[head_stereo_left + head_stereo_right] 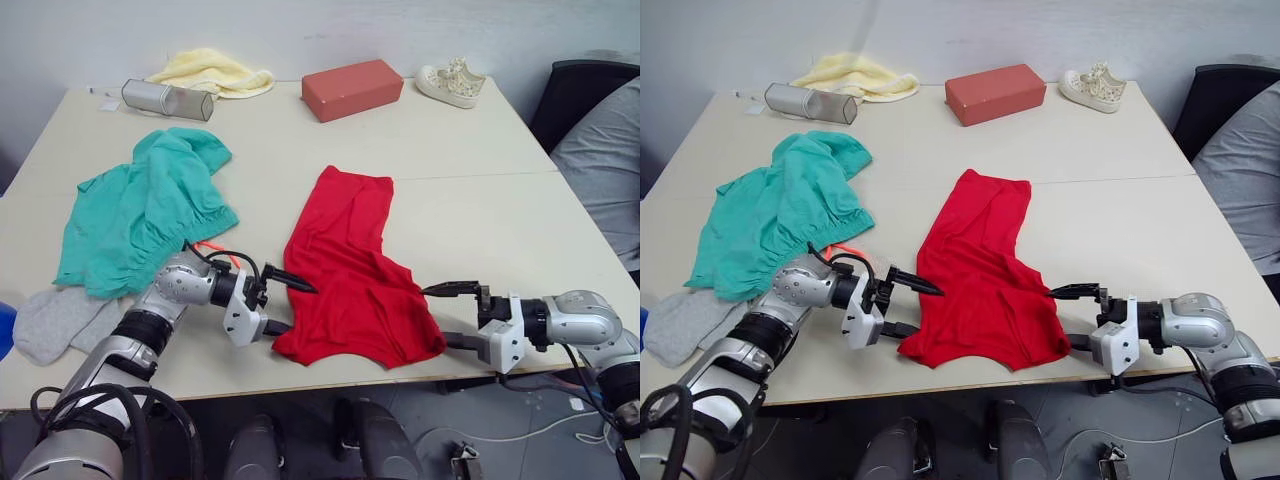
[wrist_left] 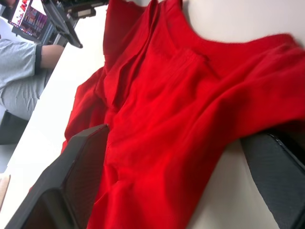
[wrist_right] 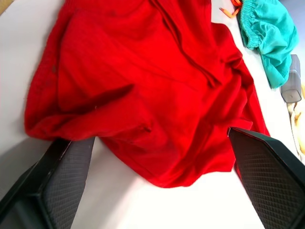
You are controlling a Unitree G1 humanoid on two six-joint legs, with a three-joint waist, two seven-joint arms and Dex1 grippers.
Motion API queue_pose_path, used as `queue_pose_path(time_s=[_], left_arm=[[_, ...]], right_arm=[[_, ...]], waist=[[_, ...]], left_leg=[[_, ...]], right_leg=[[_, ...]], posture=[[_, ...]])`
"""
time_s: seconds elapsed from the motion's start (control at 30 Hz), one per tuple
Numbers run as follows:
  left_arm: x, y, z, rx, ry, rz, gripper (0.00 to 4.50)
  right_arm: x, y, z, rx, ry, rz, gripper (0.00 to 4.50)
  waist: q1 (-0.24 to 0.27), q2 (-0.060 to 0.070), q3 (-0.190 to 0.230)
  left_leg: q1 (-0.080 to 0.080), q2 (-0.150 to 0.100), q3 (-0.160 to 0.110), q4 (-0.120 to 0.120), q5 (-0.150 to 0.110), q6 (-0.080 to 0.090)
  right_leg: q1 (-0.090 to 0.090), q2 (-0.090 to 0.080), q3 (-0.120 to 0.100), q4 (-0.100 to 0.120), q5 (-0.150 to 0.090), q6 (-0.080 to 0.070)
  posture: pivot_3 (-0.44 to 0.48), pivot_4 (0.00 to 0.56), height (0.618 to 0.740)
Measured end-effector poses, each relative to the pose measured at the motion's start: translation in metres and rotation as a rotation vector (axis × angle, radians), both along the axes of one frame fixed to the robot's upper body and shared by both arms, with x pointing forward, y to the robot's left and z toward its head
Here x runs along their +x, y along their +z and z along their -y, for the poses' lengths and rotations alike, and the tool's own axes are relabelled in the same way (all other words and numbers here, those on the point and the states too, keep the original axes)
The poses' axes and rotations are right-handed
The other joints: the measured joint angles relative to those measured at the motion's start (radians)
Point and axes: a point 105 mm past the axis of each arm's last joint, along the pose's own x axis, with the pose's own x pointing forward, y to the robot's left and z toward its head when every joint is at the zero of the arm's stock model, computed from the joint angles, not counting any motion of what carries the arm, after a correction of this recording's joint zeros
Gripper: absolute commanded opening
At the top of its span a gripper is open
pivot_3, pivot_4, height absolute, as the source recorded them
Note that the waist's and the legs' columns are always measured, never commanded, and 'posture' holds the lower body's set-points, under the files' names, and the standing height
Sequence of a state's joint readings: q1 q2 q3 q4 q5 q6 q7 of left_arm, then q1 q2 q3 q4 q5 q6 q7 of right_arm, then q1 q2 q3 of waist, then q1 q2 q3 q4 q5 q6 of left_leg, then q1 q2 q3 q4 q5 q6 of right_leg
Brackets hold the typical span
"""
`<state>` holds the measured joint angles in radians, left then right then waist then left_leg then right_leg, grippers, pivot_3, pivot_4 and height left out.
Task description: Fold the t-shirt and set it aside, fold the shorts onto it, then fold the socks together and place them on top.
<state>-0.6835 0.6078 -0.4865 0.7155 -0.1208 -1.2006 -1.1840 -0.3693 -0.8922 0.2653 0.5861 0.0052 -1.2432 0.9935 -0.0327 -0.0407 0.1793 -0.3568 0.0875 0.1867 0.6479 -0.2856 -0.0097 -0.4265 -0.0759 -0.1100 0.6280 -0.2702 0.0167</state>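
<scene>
Red cotton, soft and limp: the t-shirt [image 1: 355, 270] lies crumpled mid-desk [image 1: 480, 150], partly doubled over itself, its near hem close to the front edge. Landmark = t-shirt for everything below.

Left claw [image 1: 290, 305] sits at the shirt's near-left corner, jaws spread wide, one finger over the fabric edge and one below it, gripping nothing. Right claw [image 1: 455, 315] is just off the near-right corner, also spread open and empty; whether a tip touches cloth I can't tell.

Shorts [image 1: 145, 215], teal w/ an orange drawstring peeking out, lie bunched to the left of the shirt, apart from it. Socks [image 1: 55, 320] sit further left and nearer, partly tucked under the shorts' edge.

Beyond the shirt, at the back of the desk: a red brick-like block [image 1: 352, 88], a cream shoe [image 1: 452, 82], a pale yellow cloth [image 1: 212, 72] and a silver cylinder [image 1: 167, 99].

Handling, as I judge it: light, zero stiffness, will sag and drape from any pinch, so two-point holds work best. Pinch the hem corners, one per claw, taking a single layer where the folds bunch; a mid-panel grab would probably just gather a lump. Friction on the desk looks enough to drag-flatten.
</scene>
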Motion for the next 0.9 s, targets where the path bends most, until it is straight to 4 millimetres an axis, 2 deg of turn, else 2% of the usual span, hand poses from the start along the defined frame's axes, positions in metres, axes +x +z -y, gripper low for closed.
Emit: queue_pose_path(time_s=[0.27, 0.37, 0.43, 0.67, 0.9], left_arm=[[-0.011, -0.015, 0.0, 0.054, -0.02, -0.084, 0.87], [-0.013, -0.013, 0.002, 0.062, -0.039, -0.092, 0.02], [-0.019, -0.015, -0.001, 0.078, -0.037, -0.133, 0.02], [-0.059, -0.024, -0.025, 0.159, 0.0, -0.446, 0.02], [-0.082, -0.018, -0.026, 0.167, 0.013, -0.602, 0.02]], right_arm=[[-0.012, -0.015, -0.011, -0.025, 0.069, -0.074, 0.97], [-0.017, -0.021, -0.013, -0.027, 0.072, -0.106, 0.04], [-0.02, -0.02, -0.015, -0.022, 0.079, -0.116, 0.04], [-0.049, -0.021, -0.009, -0.014, 0.061, -0.23, 0.04], [-0.075, -0.022, 0.002, 0.002, -0.006, -0.38, 0.04]], waist=[[0.005, 0.0, 0.0], [0.002, 0.003, -0.002], [-0.003, 0.005, -0.002], [0.005, 0.008, 0.0], [0.011, 0.011, 0.003]], left_leg=[[0.0, 0.0, 0.0, 0.0, -0.001, 0.0], [0.0, -0.001, 0.0, 0.0, -0.001, 0.0], [0.0, 0.0, 0.001, -0.001, -0.002, 0.0], [0.001, 0.0, -0.002, 0.0, -0.004, -0.008], [0.0, -0.002, -0.004, 0.001, -0.007, -0.003]], right_leg=[[0.0, -0.001, 0.0, 0.0, -0.001, 0.0], [0.0, -0.001, 0.0, 0.0, -0.001, 0.001], [-0.001, -0.001, 0.001, 0.0, -0.002, 0.001], [-0.004, 0.0, 0.001, 0.012, -0.014, -0.002], [-0.002, -0.001, 0.001, 0.009, -0.017, 0.001]], posture=[[0.0, 0.15, 0.74], [0.0, 0.15, 0.74], [0.0, 0.15, 0.74], [0.0, 0.15, 0.74], [0.0, 0.15, 0.74]])
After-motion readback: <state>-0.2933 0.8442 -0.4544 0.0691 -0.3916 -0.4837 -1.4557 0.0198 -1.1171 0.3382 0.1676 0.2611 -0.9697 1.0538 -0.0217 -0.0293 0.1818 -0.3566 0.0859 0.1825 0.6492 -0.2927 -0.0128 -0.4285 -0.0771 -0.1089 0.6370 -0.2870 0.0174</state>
